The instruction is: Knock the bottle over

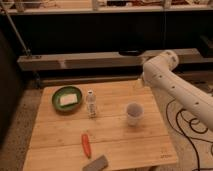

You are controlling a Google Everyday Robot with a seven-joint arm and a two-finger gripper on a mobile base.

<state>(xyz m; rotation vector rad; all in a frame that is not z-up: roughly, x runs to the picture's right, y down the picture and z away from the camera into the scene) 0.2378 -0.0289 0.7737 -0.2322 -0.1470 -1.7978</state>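
- The bottle (90, 103) stands upright mid-frame on the table (115, 137), between a green plate (56, 98) and a cup (133, 113).
- The claw (141, 80) is by the table's far right edge, clear of the bottle; its state cannot be told.

Legible text, brands, numbers: none can be read.

The bottle (91, 103), standing left of the middle of the wooden table (55, 135), carries a pale label band whose print cannot be read. A small dark mark (161, 156) sits by the table's front right corner; whether it is letters or numbers cannot be told. The gripper (141, 81), at the arm's end over the back right corner, shows no readable marking.
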